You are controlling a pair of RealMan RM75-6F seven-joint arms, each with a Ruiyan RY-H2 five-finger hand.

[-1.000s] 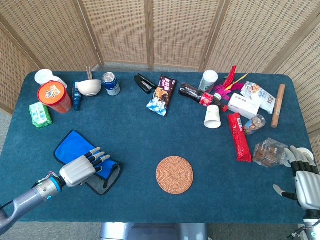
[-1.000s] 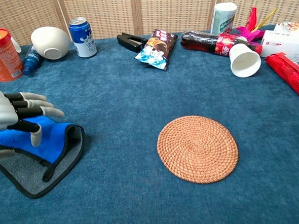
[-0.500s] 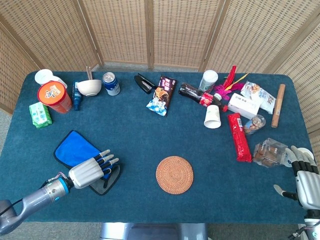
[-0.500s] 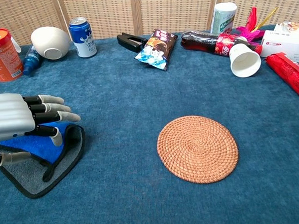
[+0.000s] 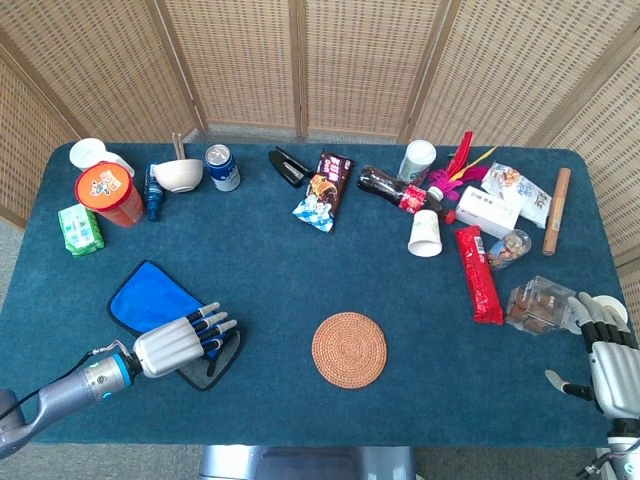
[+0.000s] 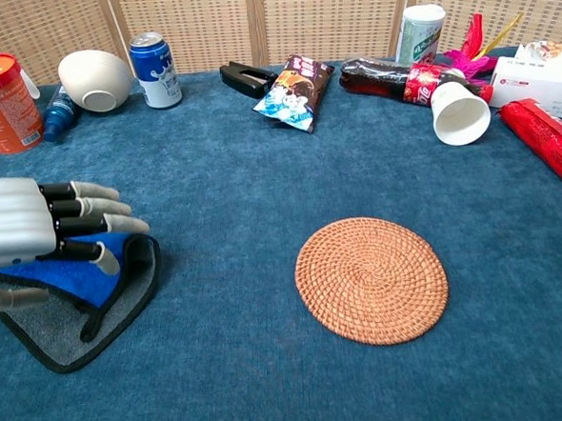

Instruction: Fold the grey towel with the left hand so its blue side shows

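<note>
While the towel (image 5: 160, 305) lies blue side up near the table's (image 5: 300, 270) front-left corner, the left hand (image 5: 172, 343) hovers over it, fingers spread, apparently empty; the right hand (image 5: 610, 360) is held open above the table at the right edge.

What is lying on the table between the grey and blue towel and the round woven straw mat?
Nothing: only bare blue tablecloth lies between the grey and blue towel and the round woven straw mat, clearest in the chest view.

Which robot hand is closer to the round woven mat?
Left. The left hand is over the towel, just left of the woven mat. The right hand waits at the table's far right edge.
</note>
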